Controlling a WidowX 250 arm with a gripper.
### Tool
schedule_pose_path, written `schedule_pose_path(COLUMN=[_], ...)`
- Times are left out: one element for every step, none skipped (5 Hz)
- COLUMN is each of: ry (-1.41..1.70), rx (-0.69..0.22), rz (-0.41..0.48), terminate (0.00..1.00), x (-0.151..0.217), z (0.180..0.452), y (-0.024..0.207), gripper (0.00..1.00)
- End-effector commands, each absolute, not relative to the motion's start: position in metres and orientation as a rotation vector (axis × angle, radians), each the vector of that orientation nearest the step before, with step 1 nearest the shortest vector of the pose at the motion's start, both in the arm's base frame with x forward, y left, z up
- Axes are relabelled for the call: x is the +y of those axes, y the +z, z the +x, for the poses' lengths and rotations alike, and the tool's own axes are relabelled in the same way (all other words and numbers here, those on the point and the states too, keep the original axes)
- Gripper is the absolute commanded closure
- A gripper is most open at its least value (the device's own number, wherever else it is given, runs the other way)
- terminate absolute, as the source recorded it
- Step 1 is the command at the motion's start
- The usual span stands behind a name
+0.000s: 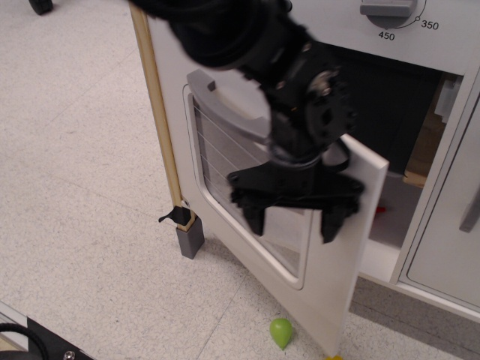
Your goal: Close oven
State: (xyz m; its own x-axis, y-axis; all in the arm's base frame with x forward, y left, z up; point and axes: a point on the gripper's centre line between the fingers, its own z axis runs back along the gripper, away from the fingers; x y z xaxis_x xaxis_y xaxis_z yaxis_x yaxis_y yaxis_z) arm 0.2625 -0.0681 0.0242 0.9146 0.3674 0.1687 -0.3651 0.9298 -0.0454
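The white oven door is hinged at its left side and stands partly open, with its grey bar handle and rounded wire-lined window facing me. The dark oven interior shows behind its free right edge. The grey temperature dial sits on the panel above. My black gripper points down in front of the door's outer face, fingers spread open and holding nothing. Whether it touches the door I cannot tell.
A green balloon lies on the speckled floor below the door's lower corner. A wooden post on a grey block stands at the door's hinge side. A plain white cabinet door is at right.
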Motion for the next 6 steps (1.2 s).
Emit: schedule_pose_path(ry=[0.483,0.571,0.587,0.604,0.613,0.621], rx=[-0.287,-0.298,-0.301,-0.322,-0.340,-0.341], rz=[-0.062,-0.082,-0.085,-0.094,-0.092,-0.098], terminate=[0.00,0.00,0.00,0.00,0.00,0.00], x=[-0.074,-0.074,-0.077,-0.076,-0.076,-0.073], z=[0.327,0.351,0.366,0.380,0.388,0.386], y=[0.042,0.039,0.038,0.037,0.036,0.038], gripper=[0.00,0.00,0.00,0.00,0.00,0.00])
